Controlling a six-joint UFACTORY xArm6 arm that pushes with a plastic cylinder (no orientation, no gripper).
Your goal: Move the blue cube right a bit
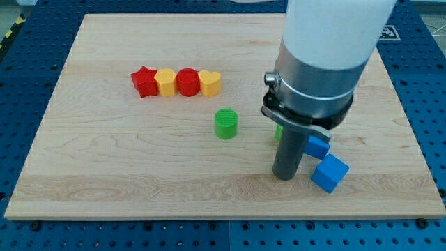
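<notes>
The blue cube [329, 173] lies on the wooden board [139, 167] near the view's bottom right. My tip [284, 176] rests on the board just to the cube's left, with a small gap between them. A second blue block [318, 146] sits just above the cube, partly hidden behind the rod. A sliver of a green block [278, 132] shows to the left of the rod, mostly hidden by the arm.
A green cylinder [226, 123] stands left of the rod. A row at the upper left holds a red star [144, 81], a yellow block [166, 81], a red cylinder [187, 81] and a yellow heart-like block [210, 83]. The board's right edge is well away from the cube.
</notes>
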